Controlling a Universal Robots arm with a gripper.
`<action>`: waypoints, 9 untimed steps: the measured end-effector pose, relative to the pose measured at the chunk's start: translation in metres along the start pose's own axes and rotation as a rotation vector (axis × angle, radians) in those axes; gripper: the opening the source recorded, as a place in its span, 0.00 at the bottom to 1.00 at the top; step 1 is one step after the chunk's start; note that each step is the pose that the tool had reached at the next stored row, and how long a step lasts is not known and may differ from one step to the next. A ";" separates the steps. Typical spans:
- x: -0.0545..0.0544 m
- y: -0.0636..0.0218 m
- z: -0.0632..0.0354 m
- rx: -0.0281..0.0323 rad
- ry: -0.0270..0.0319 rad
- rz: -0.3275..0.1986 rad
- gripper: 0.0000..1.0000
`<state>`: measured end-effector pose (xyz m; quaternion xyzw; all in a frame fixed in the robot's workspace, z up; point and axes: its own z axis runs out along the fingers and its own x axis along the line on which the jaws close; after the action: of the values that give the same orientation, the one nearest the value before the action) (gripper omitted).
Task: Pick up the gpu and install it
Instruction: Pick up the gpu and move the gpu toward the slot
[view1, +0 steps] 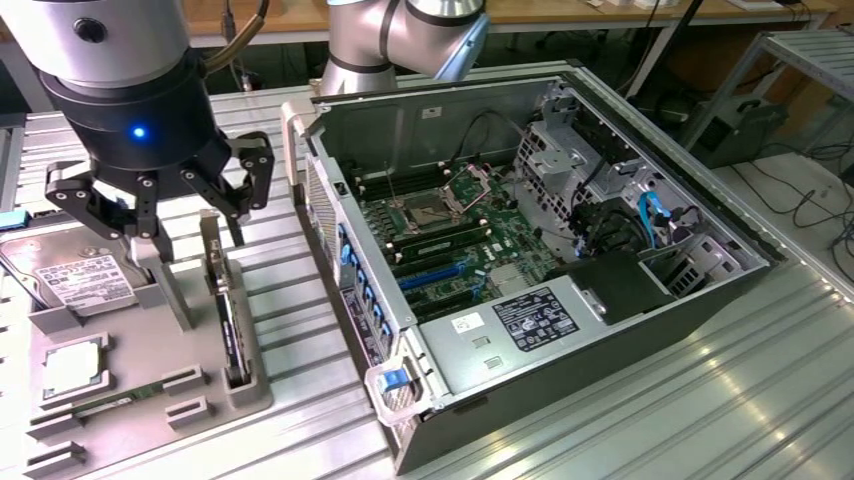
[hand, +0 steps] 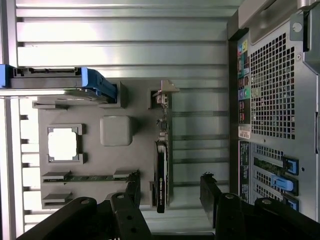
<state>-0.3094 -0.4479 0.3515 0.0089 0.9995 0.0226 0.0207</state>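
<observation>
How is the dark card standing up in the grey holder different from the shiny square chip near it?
The gpu stands on its edge in a slot; the chip lies flat. The gpu is dark, long and thin; the chip is silvery and square. The open claw hangs over the gpu, not over the chip. Both sit in the same grey holder beside the computer case.

gpu (view1: 228, 330) stands in the tray (view1: 140, 335) beside the computer case (view1: 427, 120).
</observation>
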 end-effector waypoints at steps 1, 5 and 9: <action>0.000 -0.0001 0.0003 0.0000 0.0000 0.000 0.60; 0.000 -0.0005 0.0022 0.0000 0.0000 0.000 0.60; 0.000 -0.0009 0.0041 0.0000 0.0000 0.000 0.60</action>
<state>-0.3094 -0.4486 0.3474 0.0090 0.9995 0.0226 0.0207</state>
